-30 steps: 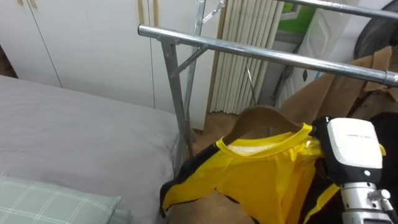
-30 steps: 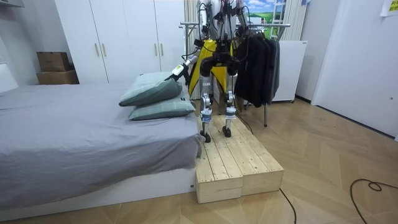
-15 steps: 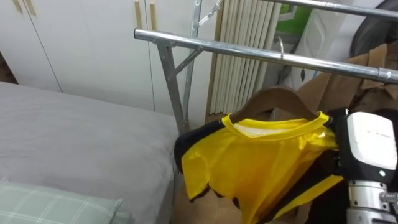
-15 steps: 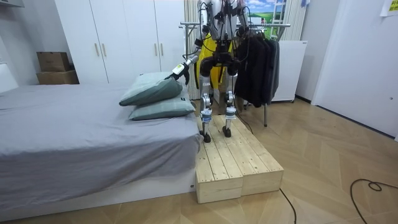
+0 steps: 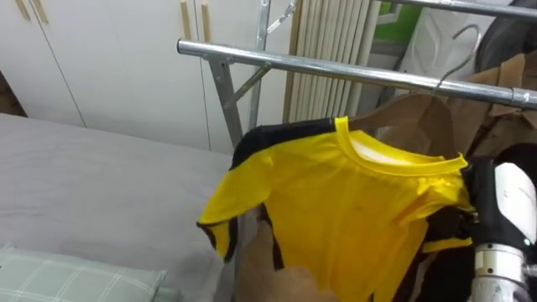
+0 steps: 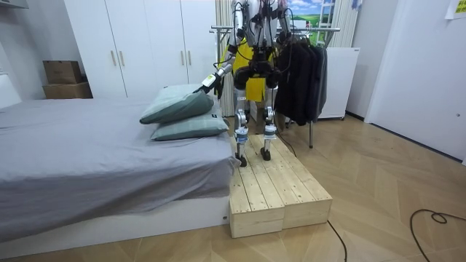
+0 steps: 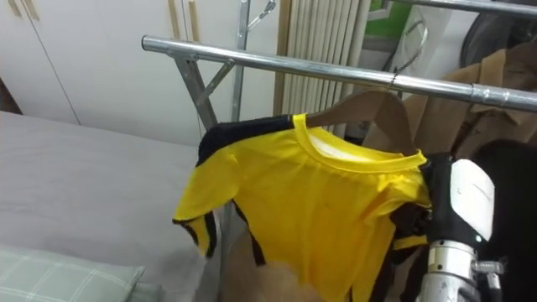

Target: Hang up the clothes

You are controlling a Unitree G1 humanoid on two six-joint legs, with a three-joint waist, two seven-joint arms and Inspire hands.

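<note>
The robot stands on a wooden platform by the side edge of the bed, facing the clothes rack. Its left arm reaches out over the pillows at the bed's head end. The left hand is too small from where I stand to tell whether its fingers are curled or straight.

Next comes the rail, bare along its left end. Just under its middle hangs the yellow shirt, already dressed on a wooden hanger, with one sleeve drooping towards the bed's edge. The hanger's wire hook rises past the rail, its curve above the bar. I can't make out whether it has caught.

At the right is the right hand, its pale back towards me and tucked against the shirt's shoulder. Its fingers are hidden behind the cloth, so I cannot tell how they sit. Dark clothes crowd the rail's right end.

This looks like the hooking step itself. The next move needs the hook brought over the bar and lowered until the rail takes the weight, clear of the dark clothes, and only then should the hand let go.
</note>
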